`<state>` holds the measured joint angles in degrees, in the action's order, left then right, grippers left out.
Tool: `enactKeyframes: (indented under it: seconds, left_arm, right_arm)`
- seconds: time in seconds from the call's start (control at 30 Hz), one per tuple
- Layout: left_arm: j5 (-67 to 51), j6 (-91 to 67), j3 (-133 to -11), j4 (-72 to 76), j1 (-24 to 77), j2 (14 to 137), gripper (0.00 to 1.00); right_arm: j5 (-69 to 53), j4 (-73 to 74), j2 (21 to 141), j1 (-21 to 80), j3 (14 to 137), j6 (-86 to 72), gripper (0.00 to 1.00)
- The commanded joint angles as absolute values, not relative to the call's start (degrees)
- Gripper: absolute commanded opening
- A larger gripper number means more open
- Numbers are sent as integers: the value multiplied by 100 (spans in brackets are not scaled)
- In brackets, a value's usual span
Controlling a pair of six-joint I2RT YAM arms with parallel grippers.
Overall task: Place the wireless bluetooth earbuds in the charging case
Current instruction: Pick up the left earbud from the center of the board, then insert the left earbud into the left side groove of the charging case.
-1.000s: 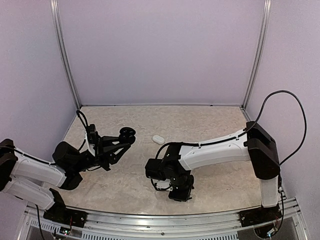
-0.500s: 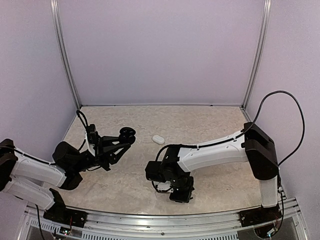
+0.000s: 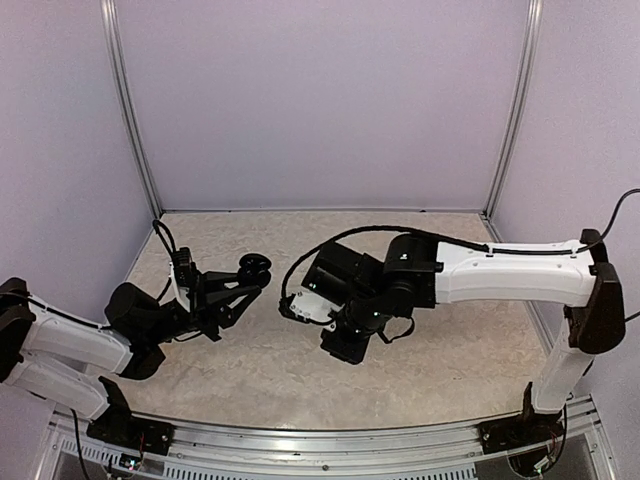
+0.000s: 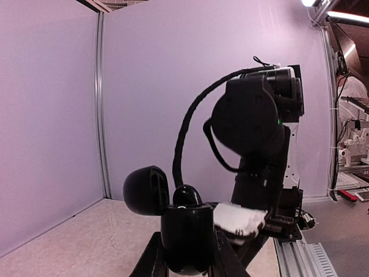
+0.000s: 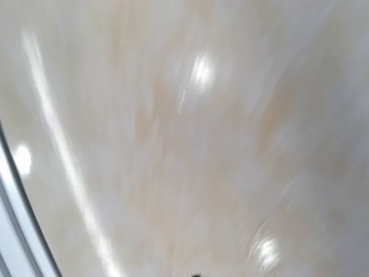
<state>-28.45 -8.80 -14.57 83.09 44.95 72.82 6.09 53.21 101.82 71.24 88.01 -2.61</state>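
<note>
My left gripper is shut on the charging case, a glossy black case held upright between its fingers. The hinged lid stands open to the left. One dark rounded earbud pokes up out of the case. In the top view the case hangs left of centre, above the table. My right gripper points down at the table, right of the case and a little nearer. Its jaws are hidden there, and the right wrist view is only a blur of table surface. I see nothing in its grasp.
The beige marbled table is walled in lilac on three sides, with metal posts at the back corners. The right arm stretches across the middle from the right. A metal rail runs along the near edge.
The right arm has swung up and away from the near edge toward the middle, and its gripper has shut. A small white oval on the table is now hidden behind it. The left arm has stayed still.
</note>
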Motion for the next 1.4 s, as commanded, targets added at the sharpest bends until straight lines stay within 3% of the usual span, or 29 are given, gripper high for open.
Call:
enactKeyframes:
  seconds: [0.0, 0.23, 0.5, 1.03, 1.37]
  left_arm:
    - [-2809, -955, -1660, 8475, 4447, 7303, 6]
    - [-2578, -1051, -1735, 8904, 4447, 7444, 6]
    - [-1939, -951, -1769, 9692, 4488, 7728, 6]
    - [-746, 1785, -1787, 10377, 5201, 8033, 3]
    - [-311, 2578, -1980, 10606, 5396, 8208, 2]
  right_arm:
    - [608, 3783, 9172, 7033, 8436, -61, 1]
    - [-195, 1300, 7914, 6974, 7526, 38, 3]
    - [-622, -753, 7766, 6908, 7072, -784, 3]
    - [-1727, -3085, 8320, 6484, 6608, -2905, 1]
    - [-1886, -3989, 8628, 6363, 6276, -3762, 1]
